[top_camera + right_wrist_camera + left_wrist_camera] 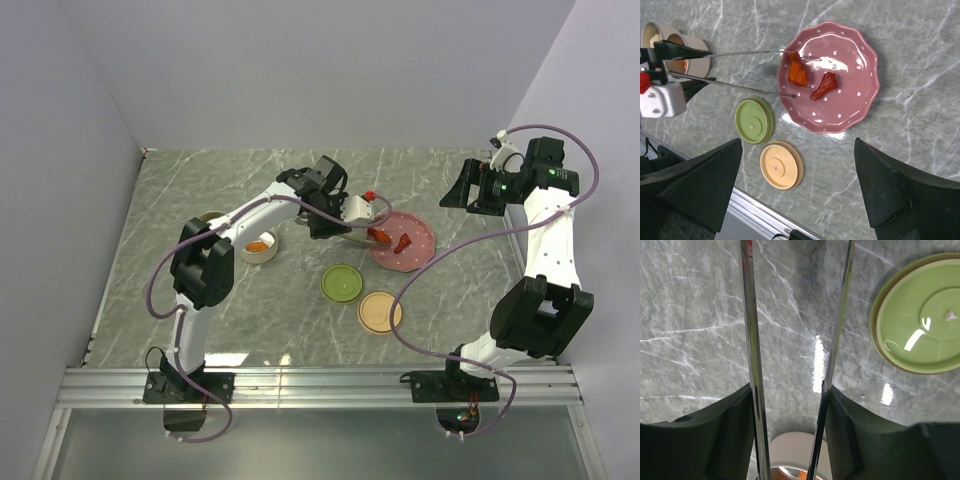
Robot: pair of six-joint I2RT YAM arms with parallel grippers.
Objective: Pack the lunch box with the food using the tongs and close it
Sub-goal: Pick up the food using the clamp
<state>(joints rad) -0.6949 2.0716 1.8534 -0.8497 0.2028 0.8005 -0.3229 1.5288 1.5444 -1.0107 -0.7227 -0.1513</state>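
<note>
Gripping the tongs (pixel 752 340) between its fingers, the left gripper (pixel 790 407) holds their two tips either side of one red-orange chunk (pixel 798 72) on the pink plate (pixel 855 75) ahead; a second chunk (pixel 824 86) lies just beyond. One green lid (pixel 754 120) and one tan lid (pixel 781 164) sit beside the tongs. The right gripper (pixel 460 190) hangs wide open, well apart.

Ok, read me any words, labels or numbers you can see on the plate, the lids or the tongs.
No text can be read anywhere.
The plate has only white dots; the green lid, tan lid and tongs are bare.
</note>
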